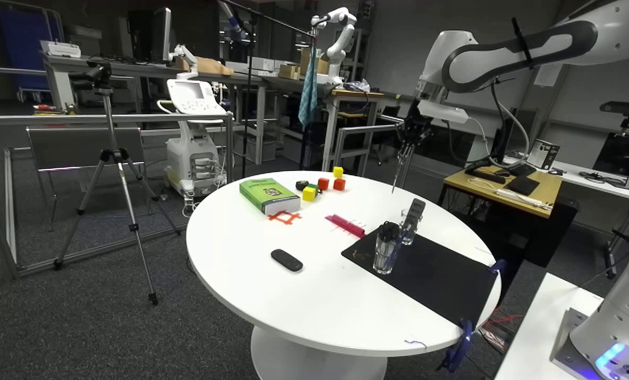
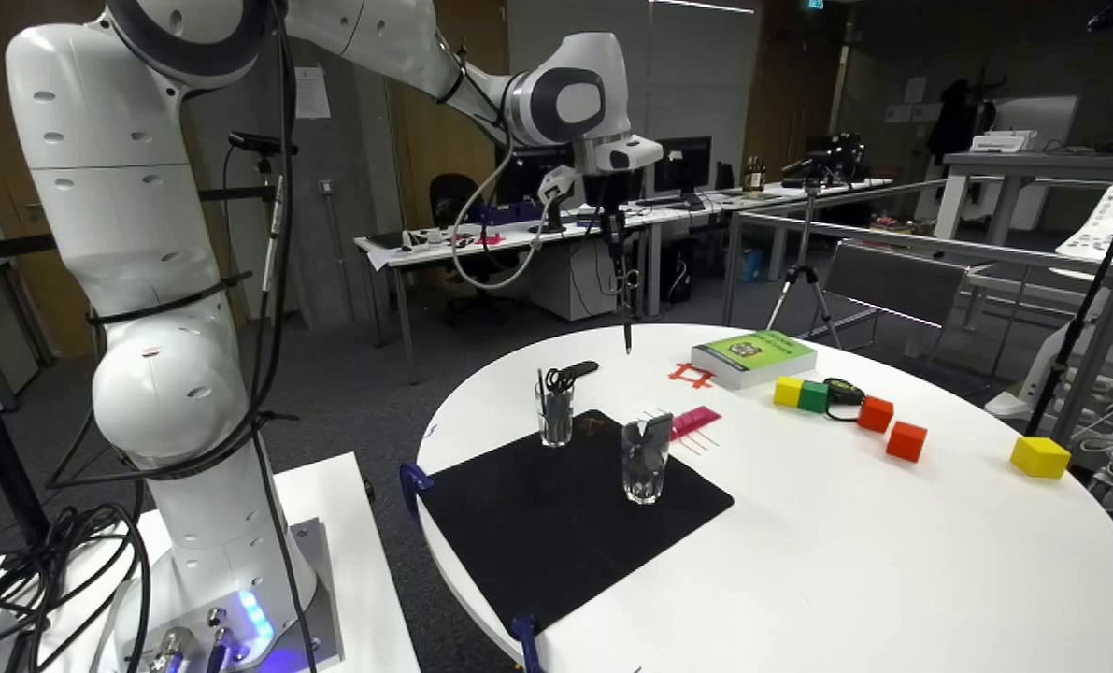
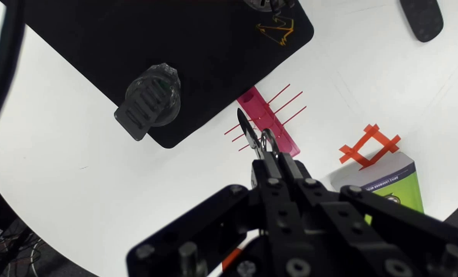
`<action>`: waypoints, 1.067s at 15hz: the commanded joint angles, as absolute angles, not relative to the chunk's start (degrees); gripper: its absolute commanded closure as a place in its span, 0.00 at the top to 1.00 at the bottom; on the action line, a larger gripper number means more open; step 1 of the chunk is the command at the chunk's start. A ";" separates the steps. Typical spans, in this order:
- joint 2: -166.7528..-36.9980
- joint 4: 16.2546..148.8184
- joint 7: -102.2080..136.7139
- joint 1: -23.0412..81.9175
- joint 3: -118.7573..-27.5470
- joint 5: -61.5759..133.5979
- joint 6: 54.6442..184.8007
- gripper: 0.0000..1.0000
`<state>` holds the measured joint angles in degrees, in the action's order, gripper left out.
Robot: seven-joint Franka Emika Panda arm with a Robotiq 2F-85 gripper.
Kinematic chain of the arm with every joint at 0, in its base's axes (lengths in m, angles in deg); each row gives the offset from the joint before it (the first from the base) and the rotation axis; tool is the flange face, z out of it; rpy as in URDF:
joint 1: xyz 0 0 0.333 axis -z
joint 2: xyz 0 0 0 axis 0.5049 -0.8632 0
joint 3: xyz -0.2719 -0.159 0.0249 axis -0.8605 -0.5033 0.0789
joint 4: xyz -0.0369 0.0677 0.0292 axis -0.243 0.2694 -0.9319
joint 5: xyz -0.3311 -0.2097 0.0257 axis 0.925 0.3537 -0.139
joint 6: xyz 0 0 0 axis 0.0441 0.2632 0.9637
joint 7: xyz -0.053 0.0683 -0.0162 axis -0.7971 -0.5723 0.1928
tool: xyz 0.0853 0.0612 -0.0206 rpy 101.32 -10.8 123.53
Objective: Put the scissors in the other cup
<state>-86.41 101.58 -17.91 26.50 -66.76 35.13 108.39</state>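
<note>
Above the round white table (image 1: 330, 298), the Robotiq gripper (image 3: 279, 158) hangs raised well clear of the top, fingers drawn narrow on the scissors (image 3: 251, 135). One handle loop shows just beyond the fingertips; blade end down, close to upright. Left, right, near and far below are as seen in an exterior view. Near glass (image 1: 383, 258) on the black mat (image 1: 443, 277), by its near edge, black looped items (image 1: 389, 230) inside, hard to tell apart; far glass (image 1: 407, 236) also on the mat, holding a dark slotted piece (image 1: 415, 211) that leans up past the rim. Scissors well apart from both. Blue clamps (image 1: 466, 331) at the mat's right corners. Just beside the mat, to its far left, lies a magenta strip (image 1: 347, 226), thin prongs out to both sides. Nearer and left, a flat black oval object (image 1: 287, 260). Far left, a thick green book (image 1: 268, 194), red tape (image 3: 390, 144) at its near edge. Right of the book, cubes (image 2: 876, 414): two yellow, two red, one green.
</note>
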 commanded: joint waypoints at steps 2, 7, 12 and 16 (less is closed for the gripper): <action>-85.98 101.78 -18.99 25.20 -64.82 35.37 109.54 0.01; -86.16 102.30 -18.95 23.45 -62.97 35.27 110.83 0.01; -85.89 103.76 -17.81 21.72 -61.23 35.66 108.92 0.01; -85.60 104.41 -16.73 20.81 -60.23 34.67 108.03 0.01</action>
<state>-86.58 103.84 -18.15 21.23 -60.68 35.13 109.01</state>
